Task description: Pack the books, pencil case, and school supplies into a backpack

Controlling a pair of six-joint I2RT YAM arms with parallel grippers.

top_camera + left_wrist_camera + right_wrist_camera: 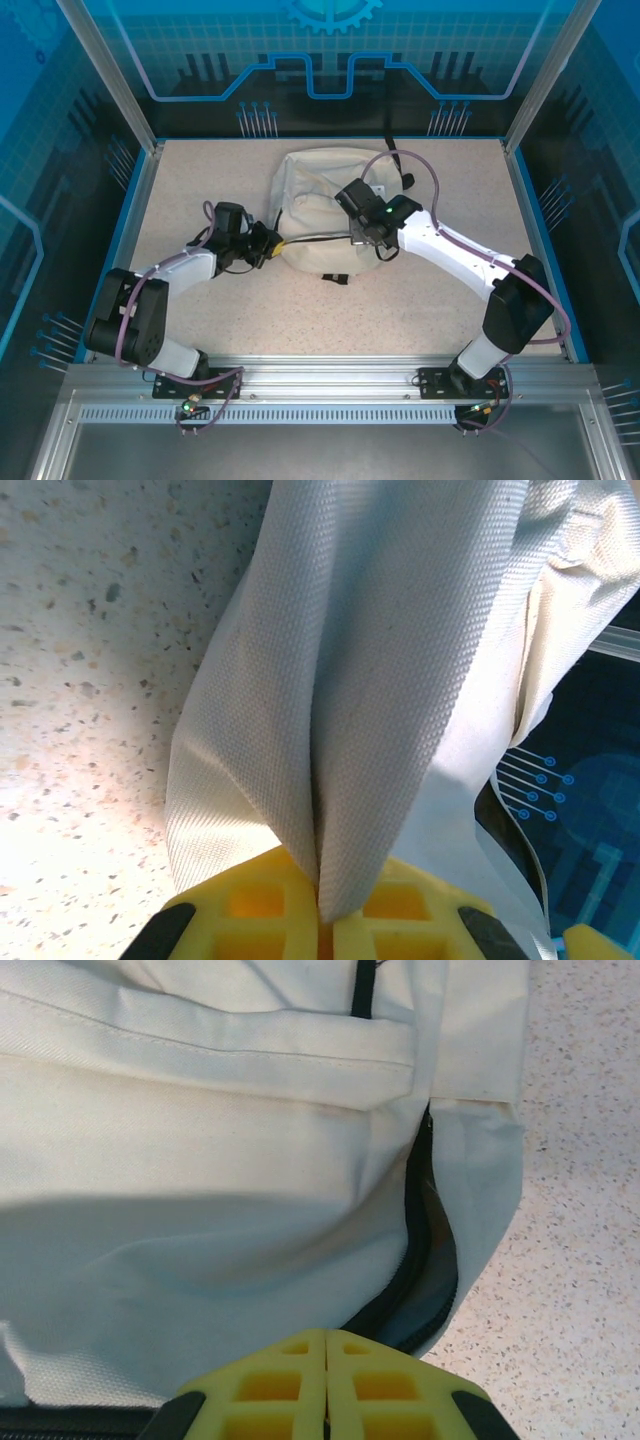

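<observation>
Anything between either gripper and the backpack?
Nothing visible. The left gripper is shut on a fold of the backpack fabric. The right gripper is shut right against it, beside the partly open zipper; I cannot tell whether it pinches anything.

Left arm (180,268) and right arm (450,250), white link shells, black joint housings, purple cables (124,330), green indicator light (388,211), yellow gripper fingers (250,905) with square recesses

Backpack (200,1210) fully in frame in the top view
</observation>
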